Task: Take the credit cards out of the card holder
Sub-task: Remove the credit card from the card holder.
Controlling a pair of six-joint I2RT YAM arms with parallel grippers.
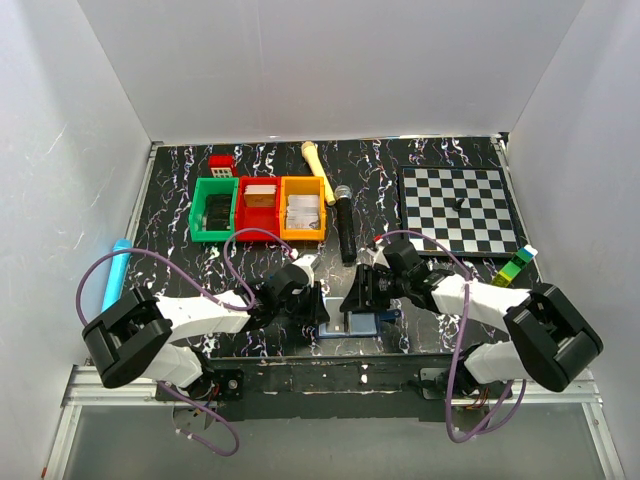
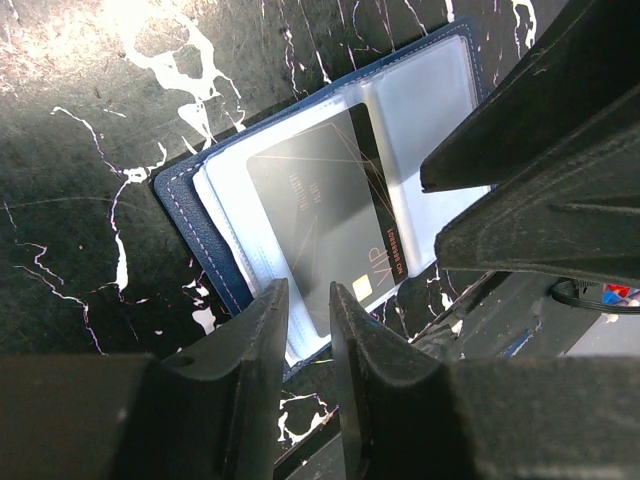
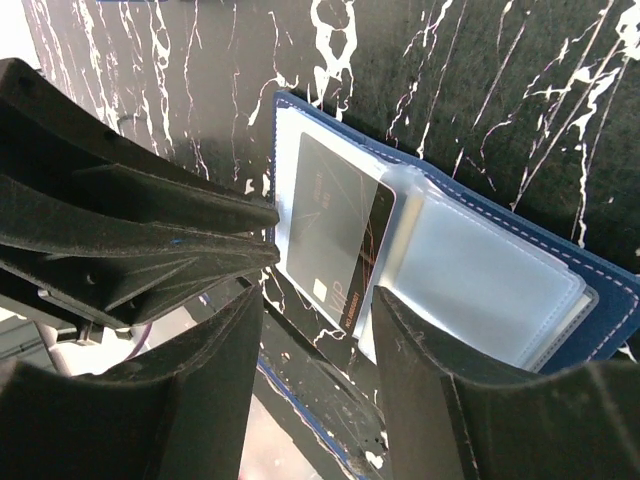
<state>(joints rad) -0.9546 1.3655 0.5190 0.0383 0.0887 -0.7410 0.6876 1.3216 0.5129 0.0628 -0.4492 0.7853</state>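
Card holder [image 3: 300, 115]: steady its 9 o'clock edge with narrow-set left gripper [image 2: 308, 300], close wide right gripper [image 3: 315, 310] on dark credit card [image 3: 335, 225], draw toward 6 o'clock.

A navy card holder [image 2: 190, 215] is seen lying open on the black marbled table [image 2: 80, 120]. A dark credit card [image 2: 320, 210] is kept in its clear sleeve. The left gripper [image 2: 308, 345] is narrowly parted over the card's edge, and the right gripper [image 2: 435, 212] is placed just beside it.
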